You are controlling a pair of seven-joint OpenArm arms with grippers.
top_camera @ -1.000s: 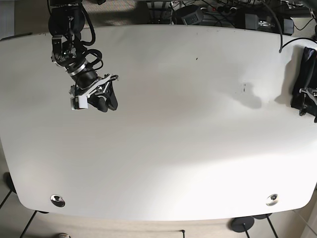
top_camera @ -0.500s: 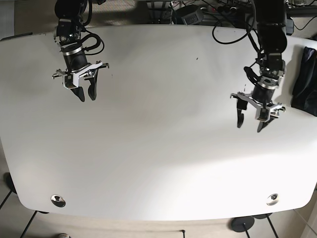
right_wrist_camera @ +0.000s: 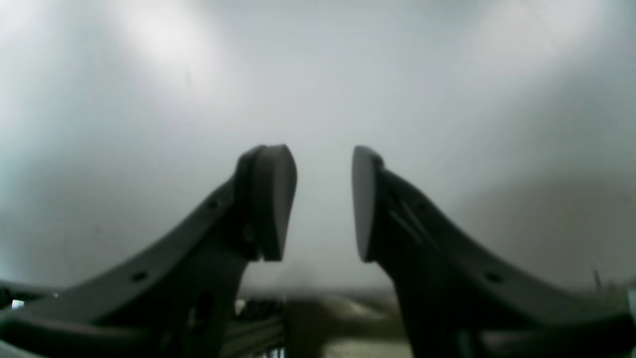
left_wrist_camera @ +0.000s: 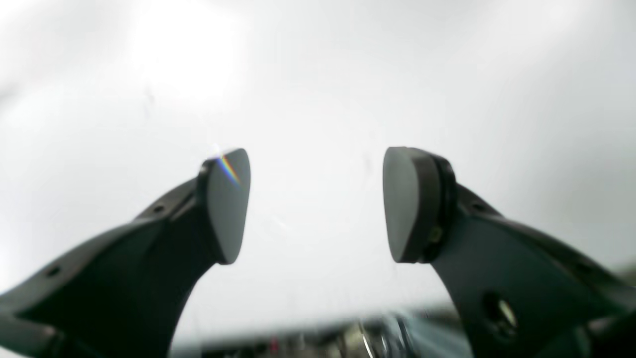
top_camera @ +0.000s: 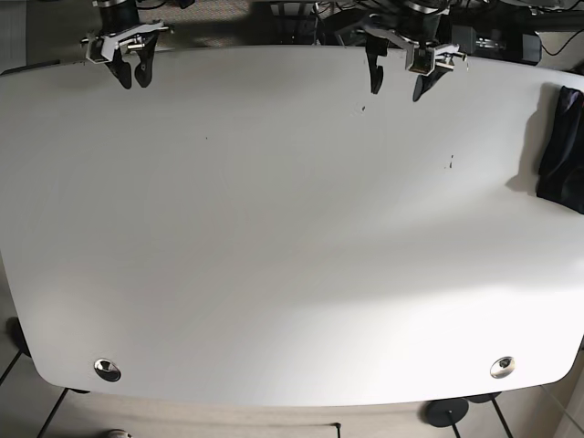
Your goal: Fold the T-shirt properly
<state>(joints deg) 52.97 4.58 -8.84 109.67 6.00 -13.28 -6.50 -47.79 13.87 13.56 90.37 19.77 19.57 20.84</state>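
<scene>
Since half a second ago, both arms have been drawn back from over the white worktop [top_camera: 292, 246] to its far edge, while the dark T-shirt [top_camera: 560, 151] has been left where it lay. It is seen bunched in a heap at the worktop's right edge in the base view, partly cut off by the frame, well apart from both arms.

Nearest to it, the left gripper [top_camera: 393, 89] is held at the far edge, right of centre in the base view. Its jaws are seen spread wide in the left wrist view [left_wrist_camera: 316, 204], with nothing between the pads [left_wrist_camera: 227, 206] and only bare white surface behind them.

At the far left corner of the base view, the right gripper [top_camera: 133, 77] is found. In the right wrist view [right_wrist_camera: 324, 201] its jaws are parted by a narrower gap, and nothing is held.

Two round metal fittings [top_camera: 107, 369] are set into the near corners of the worktop, and a few small dark specks [top_camera: 450, 162] are scattered on its surface.
</scene>
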